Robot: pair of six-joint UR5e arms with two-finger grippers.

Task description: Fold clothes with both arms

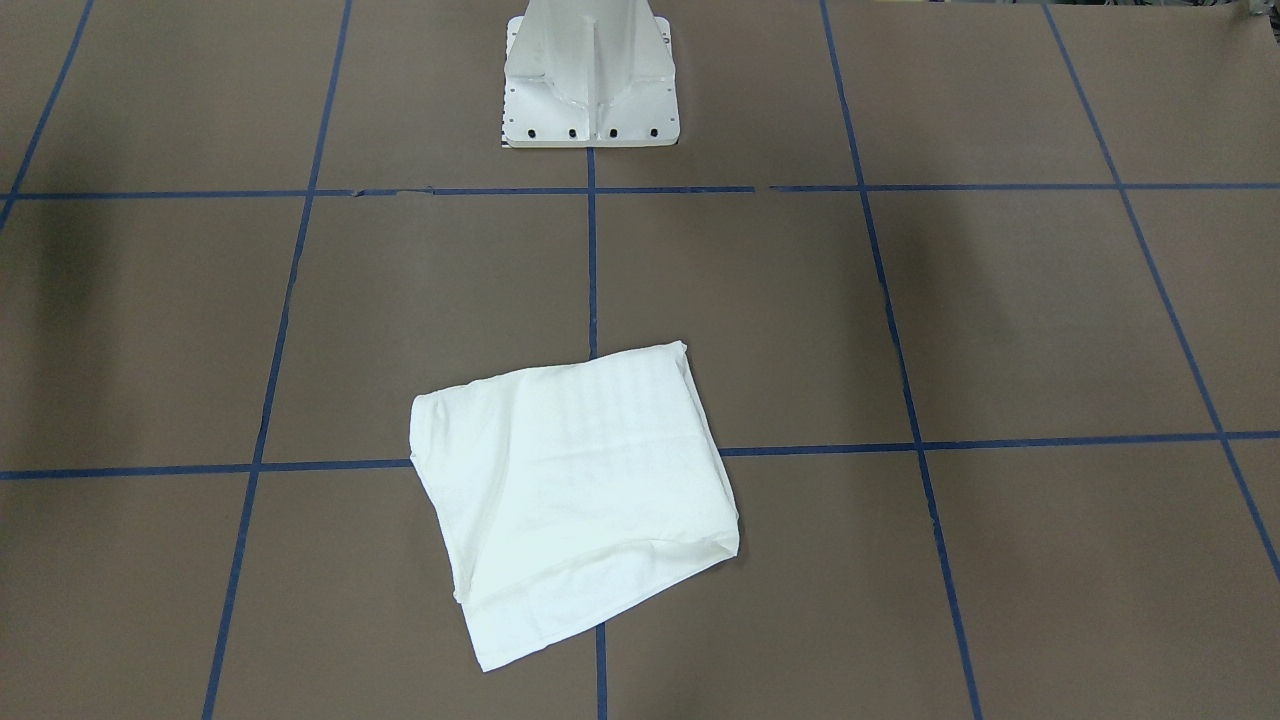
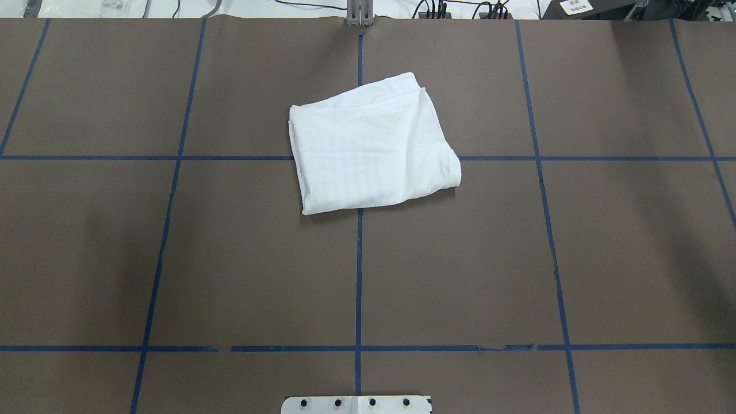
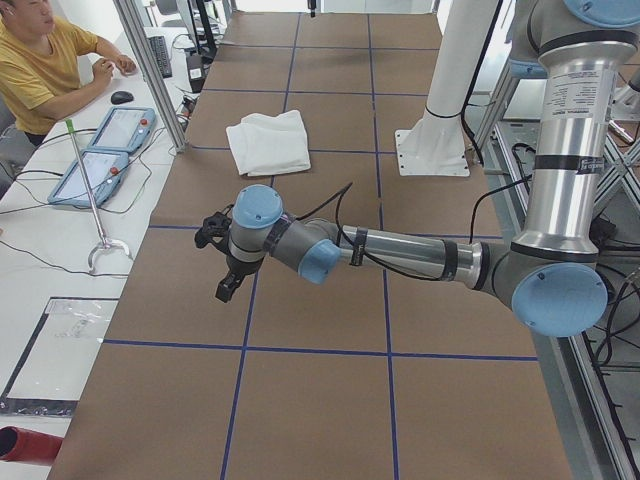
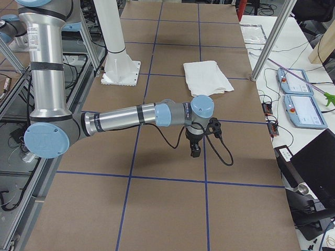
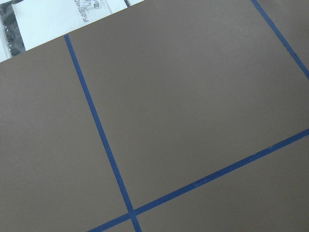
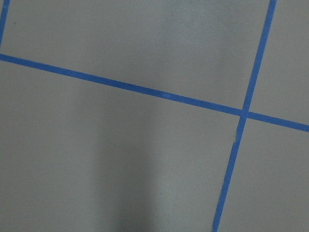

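Folded white cotton towel (image 2: 368, 149): soft, light, limp; best pinched at corners. State of left claw (image 3: 226, 287) and right claw (image 4: 195, 151): cannot tell.

Left arm (image 3: 420, 255): upper link stood near vertical, elbow bent sharply, forearm ran out almost level. Wrist joints folded at the end, blue caps showing. Left gripper (image 3: 227, 287) pointed down, slightly tilted, and hung free, touching nothing. Seen only from the side, so finger spacing could not be judged.

Right arm (image 4: 118, 117): much the same pose, mirrored. Upright upper link, tight elbow, forearm level. Wrist turned over, black cable looping below it. Right gripper (image 4: 195, 150) pointed straight down and hung free, holding nothing visible. Its finger spacing could not be read either.
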